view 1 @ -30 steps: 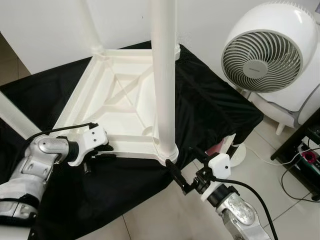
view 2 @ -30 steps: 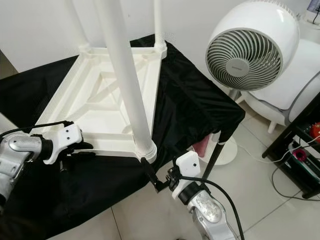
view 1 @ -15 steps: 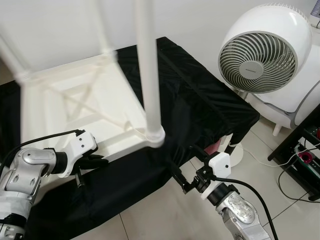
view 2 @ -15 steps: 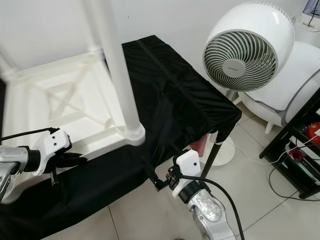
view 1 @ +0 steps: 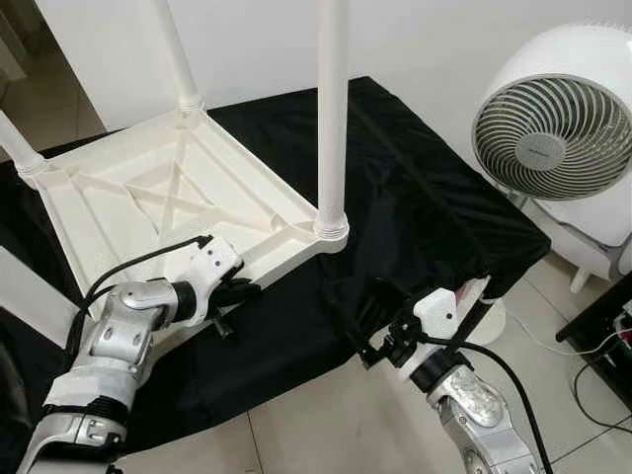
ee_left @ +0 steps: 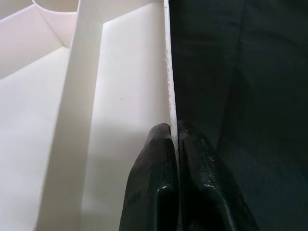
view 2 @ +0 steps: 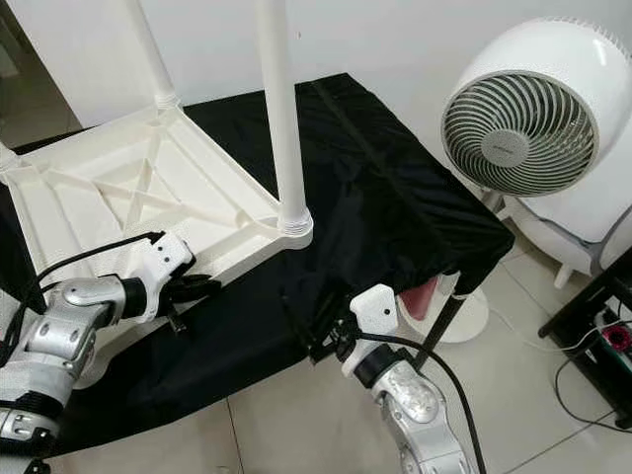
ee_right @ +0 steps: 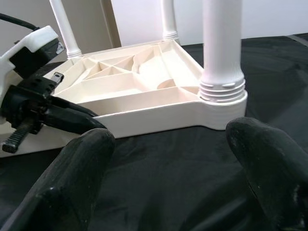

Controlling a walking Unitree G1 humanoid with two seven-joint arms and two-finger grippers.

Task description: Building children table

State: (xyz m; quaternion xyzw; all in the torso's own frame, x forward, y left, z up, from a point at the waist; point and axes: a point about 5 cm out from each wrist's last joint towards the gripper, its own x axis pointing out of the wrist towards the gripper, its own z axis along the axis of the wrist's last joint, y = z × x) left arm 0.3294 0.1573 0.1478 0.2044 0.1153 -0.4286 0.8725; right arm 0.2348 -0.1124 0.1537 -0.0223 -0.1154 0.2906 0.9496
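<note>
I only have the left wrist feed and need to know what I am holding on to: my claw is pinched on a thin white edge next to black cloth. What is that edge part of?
Observer: It is the rim of the upturned white table top, on the side facing the robot; the left claw is shut on it.
Operator: Are any legs fitted?
Observer: Yes, a leg stands upright in the corner socket nearest the right arm.
Operator: Where is the other claw?
Observer: The right claw is open over the black cloth, short of that corner and touching nothing.
</note>
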